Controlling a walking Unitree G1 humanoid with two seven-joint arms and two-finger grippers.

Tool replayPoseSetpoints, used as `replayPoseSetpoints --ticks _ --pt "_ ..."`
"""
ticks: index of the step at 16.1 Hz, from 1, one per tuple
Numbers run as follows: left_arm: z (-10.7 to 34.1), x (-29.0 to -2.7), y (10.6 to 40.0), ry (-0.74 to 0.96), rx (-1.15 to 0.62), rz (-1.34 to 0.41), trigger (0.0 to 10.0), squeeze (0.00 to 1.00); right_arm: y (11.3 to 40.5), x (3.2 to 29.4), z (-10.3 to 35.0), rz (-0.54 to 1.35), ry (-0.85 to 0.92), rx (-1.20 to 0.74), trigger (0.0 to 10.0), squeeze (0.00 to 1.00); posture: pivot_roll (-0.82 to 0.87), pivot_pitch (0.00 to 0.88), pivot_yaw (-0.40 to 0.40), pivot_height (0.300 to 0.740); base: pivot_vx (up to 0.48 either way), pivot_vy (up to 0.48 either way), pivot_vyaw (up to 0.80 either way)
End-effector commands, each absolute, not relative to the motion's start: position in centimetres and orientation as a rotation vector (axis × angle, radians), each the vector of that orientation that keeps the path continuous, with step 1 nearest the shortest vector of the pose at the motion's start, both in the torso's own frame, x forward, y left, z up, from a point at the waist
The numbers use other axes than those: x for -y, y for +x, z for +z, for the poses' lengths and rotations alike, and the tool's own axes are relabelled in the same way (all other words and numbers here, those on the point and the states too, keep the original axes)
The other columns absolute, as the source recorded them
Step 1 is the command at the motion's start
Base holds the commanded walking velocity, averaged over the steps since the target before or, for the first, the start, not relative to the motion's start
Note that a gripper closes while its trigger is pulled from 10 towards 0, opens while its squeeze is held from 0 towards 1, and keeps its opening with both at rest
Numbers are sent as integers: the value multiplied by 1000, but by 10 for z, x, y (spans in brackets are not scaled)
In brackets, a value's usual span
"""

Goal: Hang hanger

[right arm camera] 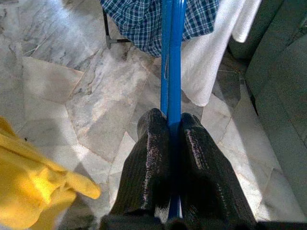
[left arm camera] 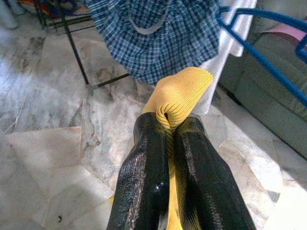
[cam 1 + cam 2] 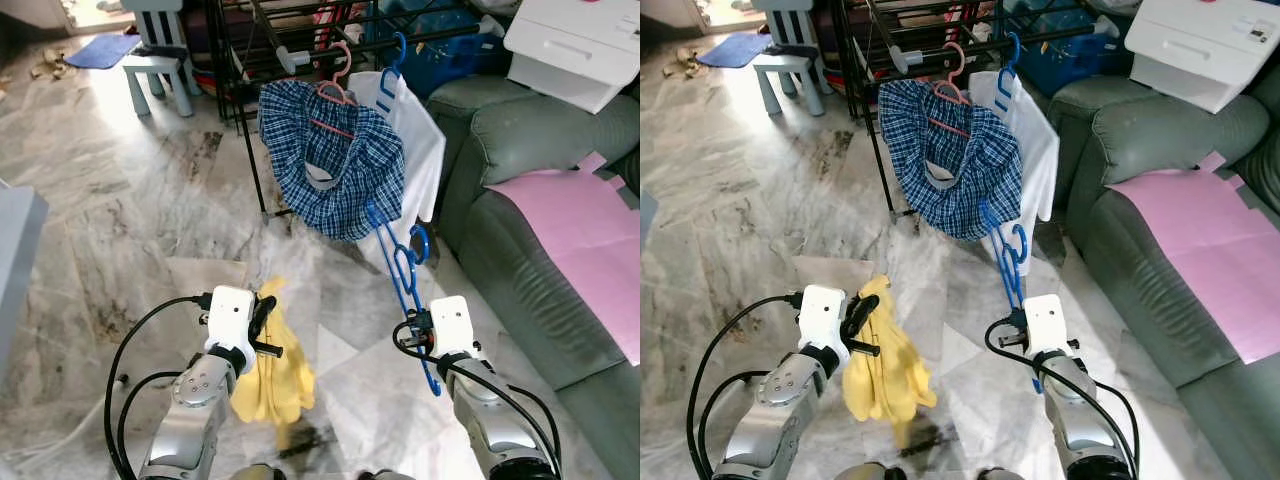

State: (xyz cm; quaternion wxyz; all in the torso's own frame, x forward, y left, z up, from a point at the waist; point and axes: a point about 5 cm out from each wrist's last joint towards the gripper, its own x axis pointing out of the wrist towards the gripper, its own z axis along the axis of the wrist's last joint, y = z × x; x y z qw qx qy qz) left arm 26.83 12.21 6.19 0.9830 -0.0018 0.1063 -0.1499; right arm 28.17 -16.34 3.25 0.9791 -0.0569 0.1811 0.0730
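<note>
Nearest the camera, the right gripper (image 1: 168,125) is clamped on a blue plastic hanger (image 3: 401,266), its two black fingers (image 1: 151,167) pressed flat against either side of the hanger's frame; the hanger rises from the gripper, tilted up and away toward the clothes ahead, with its hook end near the hem of the hanging garments. Beside it, the left gripper (image 2: 169,125) is closed on a yellow garment (image 3: 270,370), a fold of the ribbed cloth pinched between the fingertips and bulging above them while the rest droops toward the marble floor (image 3: 120,230). Just beyond the hanger, a blue checked shirt (image 3: 335,155) hangs on a pink hanger (image 3: 335,85) from a black drying rack (image 3: 290,40), and next to it a white garment (image 3: 425,150) hangs on another blue hanger (image 3: 392,62). To the right stands a grey-green sofa (image 3: 520,130) with a pink sheet (image 3: 585,220) spread on its seat and a white box (image 3: 580,40) resting on its arm. Farther off on the left, a pale blue stool (image 3: 160,60) stands by a blue mat (image 3: 102,50).
</note>
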Motion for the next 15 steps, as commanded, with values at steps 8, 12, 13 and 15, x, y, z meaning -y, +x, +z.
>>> replayPoseSetpoints --ticks 8,12,13,15 --pt "117 -144 302 954 201 -701 10000 0 285 182 39 135 -193 -356 10000 0 -34 114 24 740 0 0 0" --pt "143 -150 325 1189 329 -666 10000 0 288 183 42 128 -184 -346 10000 0 -41 103 38 740 0 0 0" --pt "150 -150 334 1221 361 -615 10000 0 286 184 41 138 -180 -351 10000 0 -44 102 38 740 0 0 0" --pt "159 -152 346 1214 408 -530 10000 0 289 187 46 187 -185 -344 10000 0 -46 100 40 740 0 0 0"
